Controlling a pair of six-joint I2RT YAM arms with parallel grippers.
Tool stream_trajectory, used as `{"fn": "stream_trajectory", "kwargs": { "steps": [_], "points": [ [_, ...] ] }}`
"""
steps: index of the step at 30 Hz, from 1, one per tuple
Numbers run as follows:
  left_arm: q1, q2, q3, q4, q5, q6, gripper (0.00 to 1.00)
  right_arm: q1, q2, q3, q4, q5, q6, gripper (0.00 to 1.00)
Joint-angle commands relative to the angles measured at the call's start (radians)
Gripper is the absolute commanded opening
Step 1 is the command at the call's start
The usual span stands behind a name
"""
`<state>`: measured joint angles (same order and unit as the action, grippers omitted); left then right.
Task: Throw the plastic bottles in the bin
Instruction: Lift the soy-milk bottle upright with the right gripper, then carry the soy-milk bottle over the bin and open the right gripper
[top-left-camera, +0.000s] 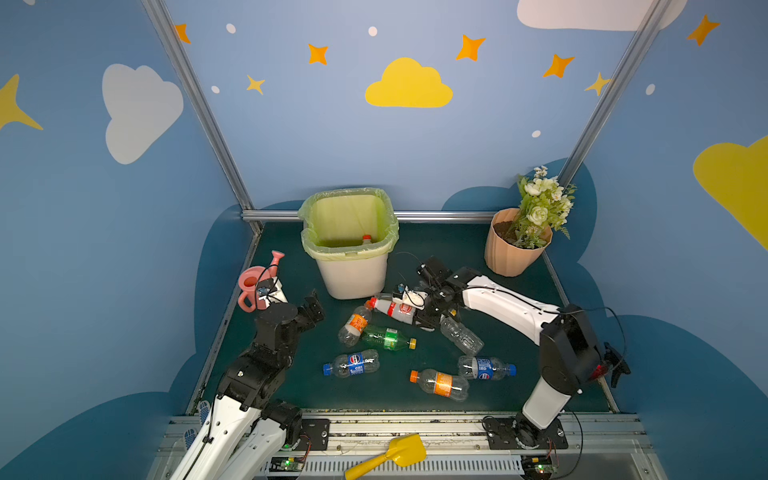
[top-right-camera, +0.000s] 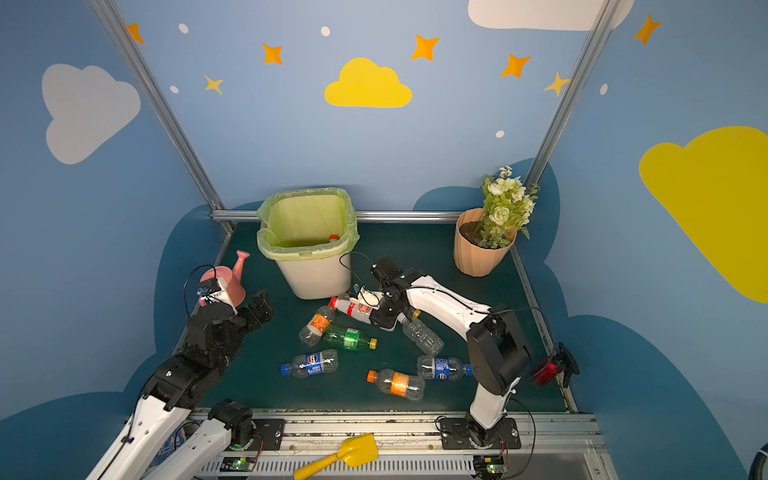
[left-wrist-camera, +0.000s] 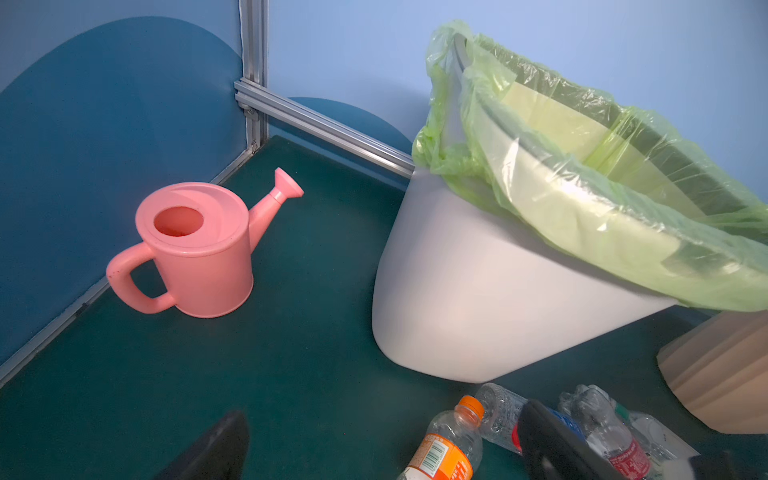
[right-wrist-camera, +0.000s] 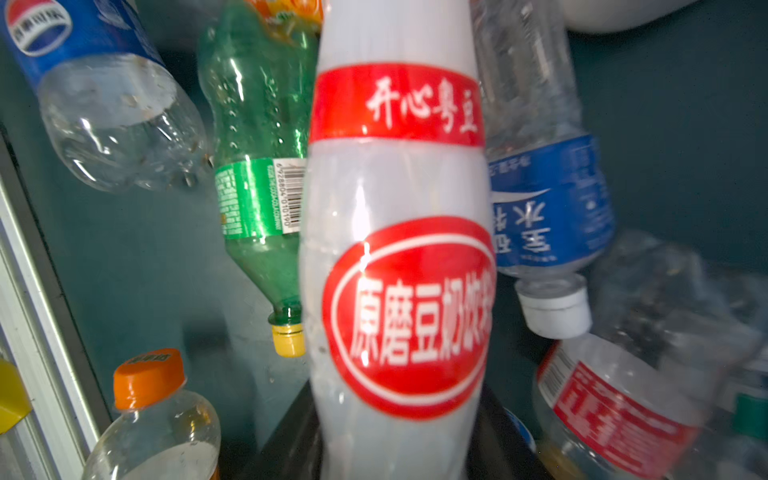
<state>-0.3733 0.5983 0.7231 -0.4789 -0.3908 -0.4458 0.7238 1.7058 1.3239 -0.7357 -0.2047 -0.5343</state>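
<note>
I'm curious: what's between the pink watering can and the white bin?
Only bare dark green mat separates the pink plastic watering can and the white bag-lined bin, in the left wrist view.

Blurred white bottle (right-wrist-camera: 399, 249) with both ends beyond the frame edges, second bottle (top-left-camera: 366, 238) inside bin (top-left-camera: 353, 278) hidden except its cap, yellow scoop (top-left-camera: 399, 451) handle cut off at lower edge

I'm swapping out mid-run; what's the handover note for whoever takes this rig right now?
Right hand: shut on the opaque white plastic bottle with red label, just in front of the white bin with yellow-green liner.
Left hand: open, empty, near the pink watering can.
Done: one red-capped bottle lies in the bin.
To do: bin the held bottle, then at least six more lying on the dark green mat, the green bottle among them.
</note>
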Motion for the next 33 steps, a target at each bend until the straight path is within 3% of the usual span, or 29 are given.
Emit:
{"fn": "stream_trajectory", "kwargs": {
  "steps": [1, 10, 15, 18, 24, 33],
  "points": [
    [0.003, -0.006, -0.007, -0.021, -0.018, 0.015, 1.00, -0.018, -0.087, -0.017, 0.019, -0.046, 0.021, 0.44],
    [-0.002, -0.031, -0.031, -0.008, -0.041, 0.069, 1.00, -0.063, -0.401, -0.139, 0.234, -0.141, 0.182, 0.43],
    [-0.004, -0.039, -0.053, 0.007, -0.038, 0.086, 1.00, -0.092, -0.591, -0.248, 0.531, -0.121, 0.349, 0.46],
    [-0.005, -0.046, -0.067, 0.021, -0.034, 0.090, 1.00, -0.111, -0.637, -0.226, 0.644, -0.082, 0.416, 0.47],
    [-0.012, -0.029, -0.087, 0.061, 0.013, 0.102, 1.00, -0.119, -0.583, -0.047, 0.873, -0.065, 0.536, 0.46],
    [-0.074, 0.004, -0.098, 0.086, -0.010, 0.111, 1.00, -0.075, -0.218, 0.245, 1.139, -0.165, 0.773, 0.49]
  ]
}}
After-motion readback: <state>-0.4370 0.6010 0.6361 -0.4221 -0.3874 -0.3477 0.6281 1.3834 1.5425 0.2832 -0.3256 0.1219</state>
